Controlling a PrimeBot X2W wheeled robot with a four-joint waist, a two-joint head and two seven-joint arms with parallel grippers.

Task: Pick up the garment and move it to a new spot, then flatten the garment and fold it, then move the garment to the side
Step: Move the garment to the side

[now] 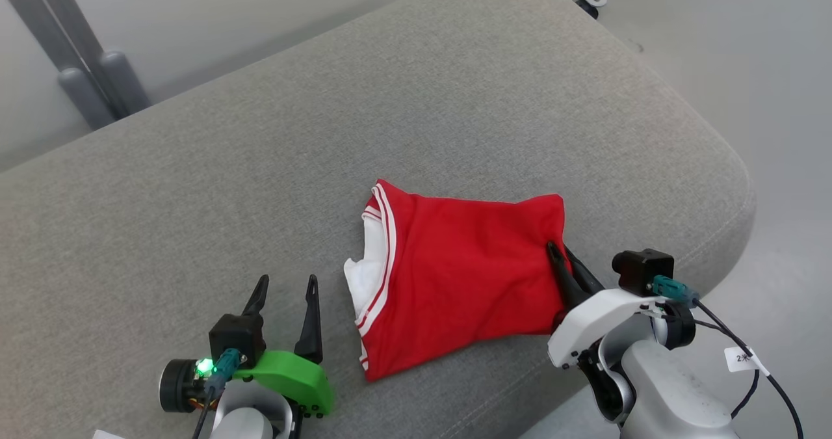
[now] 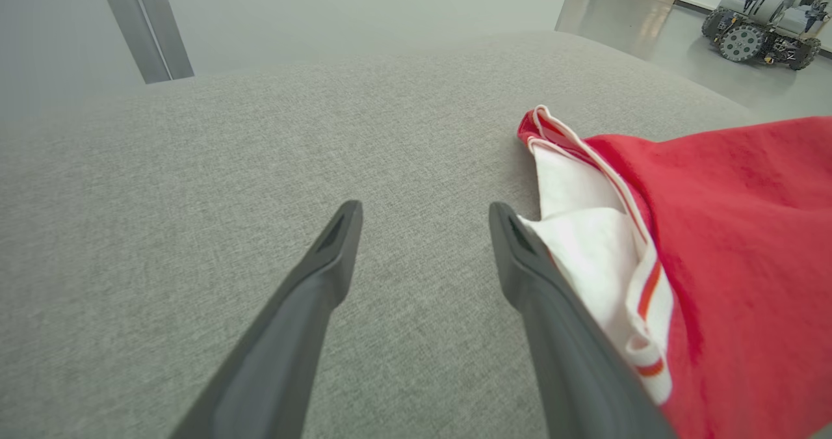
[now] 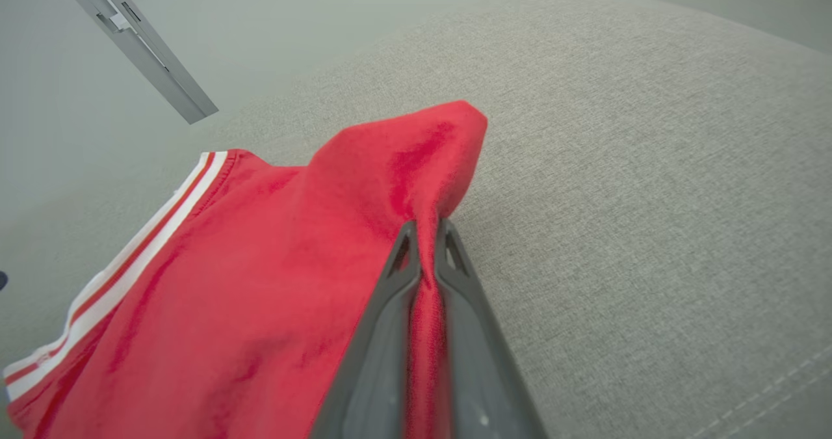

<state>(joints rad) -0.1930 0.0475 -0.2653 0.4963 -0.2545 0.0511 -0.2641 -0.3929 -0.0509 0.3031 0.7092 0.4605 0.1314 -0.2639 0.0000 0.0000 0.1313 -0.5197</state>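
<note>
The garment (image 1: pixel 458 276) is a red folded piece with white and red striped trim and a white inner part at its left end; it lies on the grey cushion (image 1: pixel 325 133). My right gripper (image 1: pixel 560 252) is shut on the garment's right edge, and in the right wrist view the red cloth (image 3: pixel 364 231) is pinched between the fingers (image 3: pixel 396 276) and pulled up into a ridge. My left gripper (image 1: pixel 286 285) stands open on the cushion just left of the garment. In the left wrist view its right fingertip (image 2: pixel 513 244) is next to the white part (image 2: pixel 585 244), with nothing between the jaws.
The cushion's rounded right edge (image 1: pixel 734 185) drops to the pale floor. Grey metal posts (image 1: pixel 91 81) stand behind it at far left. A wheeled machine (image 2: pixel 767 16) is parked far off on the floor. Bare grey cushion stretches left of and beyond the garment.
</note>
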